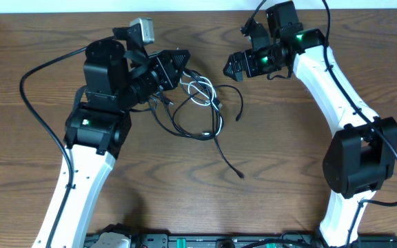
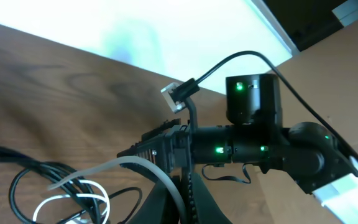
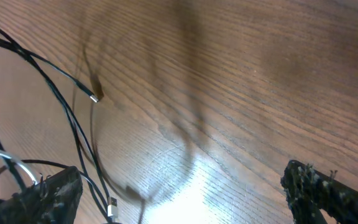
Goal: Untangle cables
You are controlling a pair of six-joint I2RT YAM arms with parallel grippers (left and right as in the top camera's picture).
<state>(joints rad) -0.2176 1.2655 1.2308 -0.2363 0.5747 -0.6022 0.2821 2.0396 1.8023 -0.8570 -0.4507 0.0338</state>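
Observation:
The cables lie tangled mid-table: thin black cables (image 1: 191, 127) loop loosely, one end trailing to the front (image 1: 240, 175). The shorter white cable (image 1: 200, 91) coils at the tangle's top. My left gripper (image 1: 182, 60) sits at the tangle's upper left. In the left wrist view its fingers (image 2: 182, 199) are shut on the white cable (image 2: 123, 163), which arcs up out of the black loops (image 2: 17, 171). My right gripper (image 1: 231, 67) hovers just right of the tangle. It is open and empty (image 3: 185, 193), with black cables (image 3: 67, 112) and a plug (image 3: 112, 205) by its left finger.
A thick black cord (image 1: 29, 103) runs from the left arm's base across the left side. The right arm (image 2: 253, 149) is close across from my left gripper. The table's far edge (image 1: 205, 14) lies just behind both grippers.

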